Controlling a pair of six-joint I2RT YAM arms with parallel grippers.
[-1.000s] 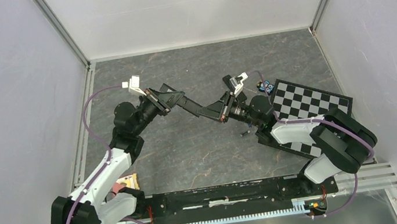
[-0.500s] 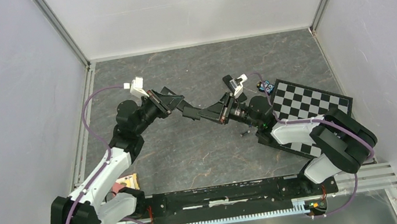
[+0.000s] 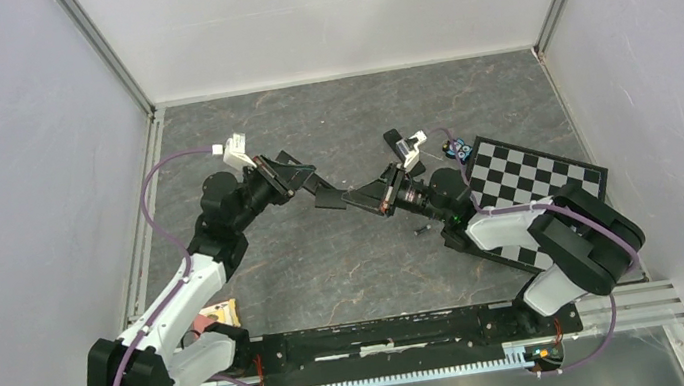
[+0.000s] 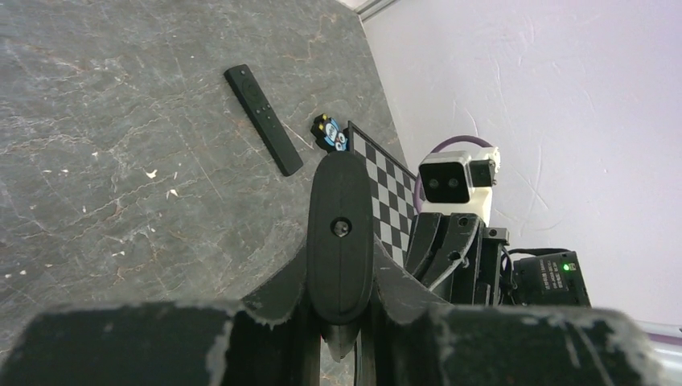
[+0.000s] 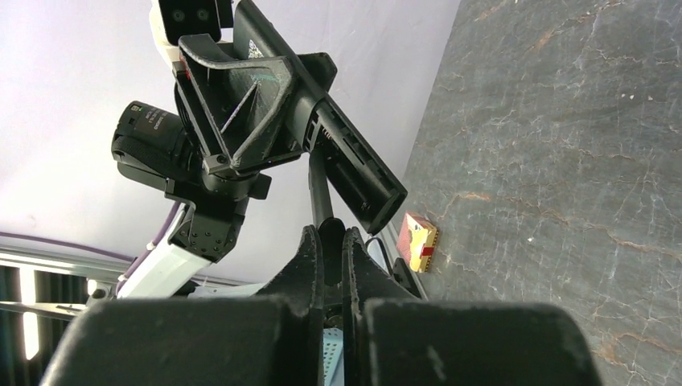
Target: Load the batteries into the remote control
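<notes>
Left gripper (image 3: pixel 298 176): clenched on the remote control (image 5: pixel 358 175), raised off the grey table (image 3: pixel 329 275).
Remote control: juts out beyond the left fingertips toward the right gripper (image 5: pixel 326 241), slotted side turned to that gripper's camera.
Right gripper: clamped tight on a flat black piece (image 5: pixel 319 189), seen edge-on as a thin strip between the fingers.
Flat black piece: reaches forward from the right fingertips up to the end of the held remote; contact between the two cannot be told.
Small blue toy: lies on the table behind the right gripper, beside its wrist, at the corner of the checkerboard (image 3: pixel 538 176); well ahead of the left fingertips in the left wrist view.
Dark battery (image 3: pixel 419 232): lies alone on the table, below and behind the right gripper, on the near side of its wrist.
Second remote (image 4: pixel 264 119): flat on the table, buttons up, far ahead of the left fingertips, near the small blue toy.
Yellow packet (image 5: pixel 419 240): on the table far past the right fingertips, by the left arm's base.
</notes>
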